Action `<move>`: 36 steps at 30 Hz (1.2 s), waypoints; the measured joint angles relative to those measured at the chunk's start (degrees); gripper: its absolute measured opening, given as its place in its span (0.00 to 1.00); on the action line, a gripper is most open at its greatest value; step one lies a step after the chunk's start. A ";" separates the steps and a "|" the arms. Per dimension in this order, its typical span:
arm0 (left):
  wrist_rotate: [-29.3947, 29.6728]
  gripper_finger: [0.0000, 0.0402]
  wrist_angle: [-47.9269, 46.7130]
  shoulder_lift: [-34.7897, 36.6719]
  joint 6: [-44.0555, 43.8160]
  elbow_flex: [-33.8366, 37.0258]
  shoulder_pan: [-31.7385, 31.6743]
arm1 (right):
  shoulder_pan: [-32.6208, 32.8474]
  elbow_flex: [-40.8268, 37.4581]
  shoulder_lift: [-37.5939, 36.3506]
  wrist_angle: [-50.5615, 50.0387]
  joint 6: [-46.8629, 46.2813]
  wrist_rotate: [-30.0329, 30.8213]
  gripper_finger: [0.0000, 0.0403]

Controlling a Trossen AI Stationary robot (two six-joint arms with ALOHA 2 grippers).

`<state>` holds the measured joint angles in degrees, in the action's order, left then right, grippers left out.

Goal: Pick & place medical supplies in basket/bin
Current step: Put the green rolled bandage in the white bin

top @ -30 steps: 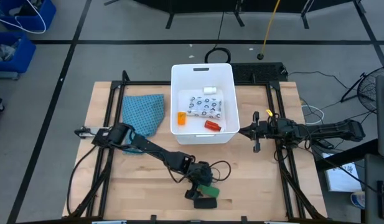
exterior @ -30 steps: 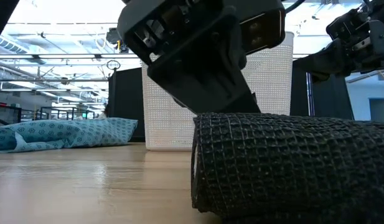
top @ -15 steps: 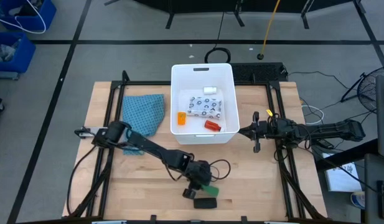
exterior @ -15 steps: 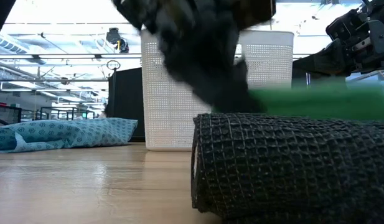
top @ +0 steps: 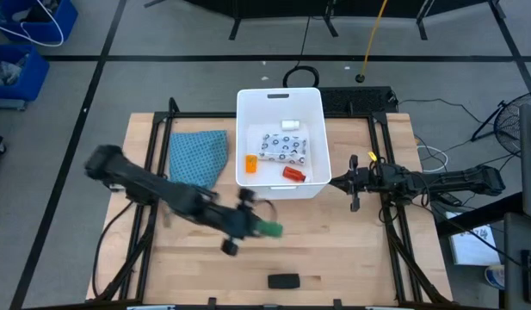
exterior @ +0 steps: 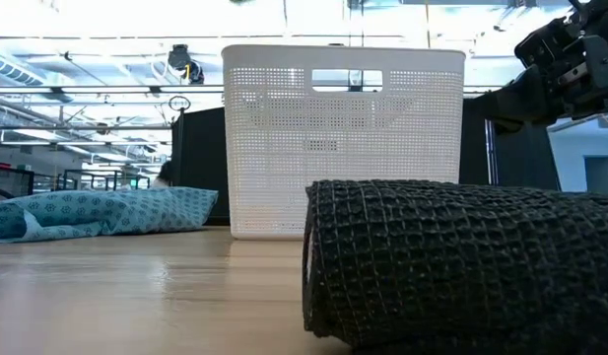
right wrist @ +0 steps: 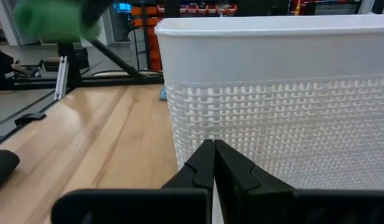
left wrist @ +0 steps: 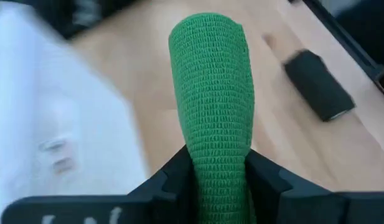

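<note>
My left gripper (top: 260, 227) hangs above the table's middle, just in front of the white basket (top: 244, 103), and is shut on the green block (top: 272, 229), a woven green piece (left wrist: 211, 87). The black oblong bar (top: 284, 281) lies flat near the table's front edge. In the basket lie the dotted packet (top: 284, 146), the orange bottle (top: 251, 163), the red bottle (top: 293, 174) and the white roll (top: 290, 126). My right gripper (right wrist: 213, 152) waits shut and level at the basket's right side. My left gripper pinches one end of the green block (left wrist: 214, 158) between its two fingers (left wrist: 179, 171). The fingers slant downward and lie along the block, whose other end sticks out ahead of them. The block is lifted clear of the table.
A teal patterned cloth (top: 198, 157) lies left of the basket. Bare wood shows between the basket's front wall (exterior: 343, 148) and the black bar (exterior: 461, 266). A dark frame rail (top: 153, 172) runs along each side of the table.
My left gripper has taken hold of the green block beside the black bar, then risen quickly and swung toward the far edge and slightly left, tipping less steeply. The block is now lifted clear. The black bar has stayed where it was.
</note>
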<state>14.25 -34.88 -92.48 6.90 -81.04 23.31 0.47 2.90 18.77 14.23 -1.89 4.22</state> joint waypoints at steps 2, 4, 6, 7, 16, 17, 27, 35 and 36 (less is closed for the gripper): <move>3.40 0.26 2.27 6.37 -0.92 3.70 0.02 | 0.00 0.01 0.01 0.04 -0.14 -0.01 0.00; 6.69 0.24 4.41 13.32 -1.38 8.72 -0.09 | 0.00 0.00 -0.01 0.05 -0.24 -0.01 0.00; 9.75 0.22 9.67 20.21 -1.03 14.79 -0.54 | 0.00 0.00 0.01 0.05 -0.25 -0.01 0.00; 10.93 0.21 12.89 23.63 -0.39 18.13 -0.74 | 0.00 0.00 0.01 0.20 -0.26 -0.01 0.00; 17.76 0.20 45.81 49.08 4.85 49.81 -5.21 | 0.00 0.02 -0.01 1.13 -0.17 -0.01 0.00; 19.26 0.20 48.52 50.41 4.79 52.37 -5.91 | 0.00 0.00 -0.01 1.31 0.11 -0.01 0.00; 22.37 0.19 57.65 52.37 3.36 65.03 -15.73 | 0.00 0.02 0.01 4.60 1.12 0.10 0.00; 22.92 0.19 57.55 52.36 -3.32 65.97 -20.80 | 0.00 0.02 0.01 4.78 0.00 0.15 0.00; 23.78 0.19 57.25 52.34 -4.14 65.24 -21.24 | 0.00 0.02 0.01 4.95 0.02 0.16 0.00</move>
<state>38.03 22.37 -40.14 2.76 -15.79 2.08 0.47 2.92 18.79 19.18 -1.87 4.38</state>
